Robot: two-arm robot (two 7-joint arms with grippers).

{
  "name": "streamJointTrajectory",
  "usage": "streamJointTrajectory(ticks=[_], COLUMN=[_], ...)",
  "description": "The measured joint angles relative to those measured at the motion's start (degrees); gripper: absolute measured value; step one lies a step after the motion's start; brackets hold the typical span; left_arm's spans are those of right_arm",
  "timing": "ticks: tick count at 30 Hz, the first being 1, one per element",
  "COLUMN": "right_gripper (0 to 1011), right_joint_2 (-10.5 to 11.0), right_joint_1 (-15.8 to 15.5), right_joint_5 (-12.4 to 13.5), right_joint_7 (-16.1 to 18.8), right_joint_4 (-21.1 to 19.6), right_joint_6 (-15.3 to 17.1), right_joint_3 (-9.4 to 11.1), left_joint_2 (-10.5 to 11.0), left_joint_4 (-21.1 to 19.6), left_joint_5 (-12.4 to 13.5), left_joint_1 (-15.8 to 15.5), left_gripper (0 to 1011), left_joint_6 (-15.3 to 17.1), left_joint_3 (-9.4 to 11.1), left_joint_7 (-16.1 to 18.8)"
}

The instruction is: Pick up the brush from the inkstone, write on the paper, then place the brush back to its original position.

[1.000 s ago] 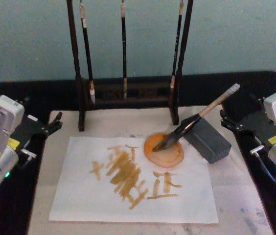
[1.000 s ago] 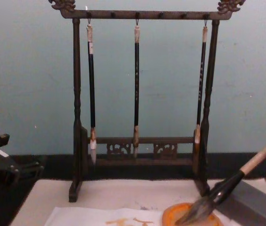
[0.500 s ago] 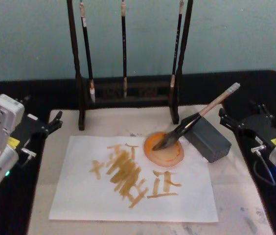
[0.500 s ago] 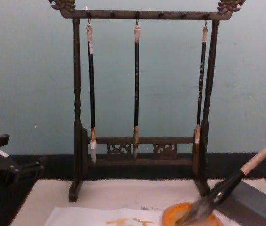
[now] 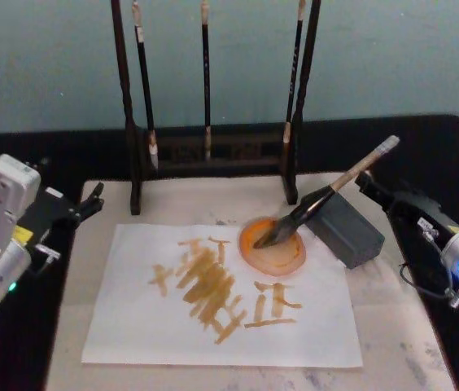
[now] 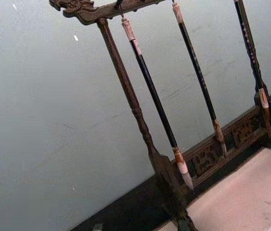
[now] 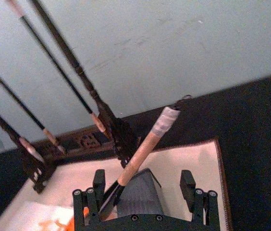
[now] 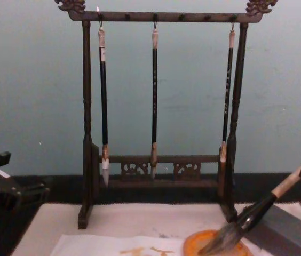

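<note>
Your head camera looks steeply down on the surface [image 5: 67,147]; your chest camera faces level, nearer, sharing the brush rack [image 8: 86,106].

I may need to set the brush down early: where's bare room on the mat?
Bare mat right of the paper, in front of the grey block; also the strip between paper and rack. Crowded around the orange dish, brush and right gripper; left gripper parked at left.

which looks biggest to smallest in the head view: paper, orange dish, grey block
1. paper, by far the largest
2. grey block and orange dish: they look about alike, so no ranking between them
</note>
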Motion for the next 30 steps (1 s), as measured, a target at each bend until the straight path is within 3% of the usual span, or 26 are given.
streamJointTrajectory(ticks=[5,11,30], right_gripper=[1000,1000,1000], right_joint_2=[-1.61,-2.98,-5.26], right_joint_1=[0.97,2.44,8.24], right_joint_5=[4.75,7.98,12.12], right_joint_7=[-0.86,-0.95,-0.13], right_joint_4=[0.99,2.67,10.45], right_joint_6=[2.23,2.73,1.39], right_joint_3=[1.04,1.13,-1.16], left_joint_2=[0.00,0.00,0.00], left_joint_4=[0.00,0.00,0.00], left_joint_5=[0.00,0.00,0.00], left_joint_1=[0.00,0.00,0.00], left_gripper=[1010,1009,1010], left_joint_6=[0.00,0.00,0.00], left_joint_3=[0.00,0.00,0.00], left_joint_7=[0.00,0.00,0.00])
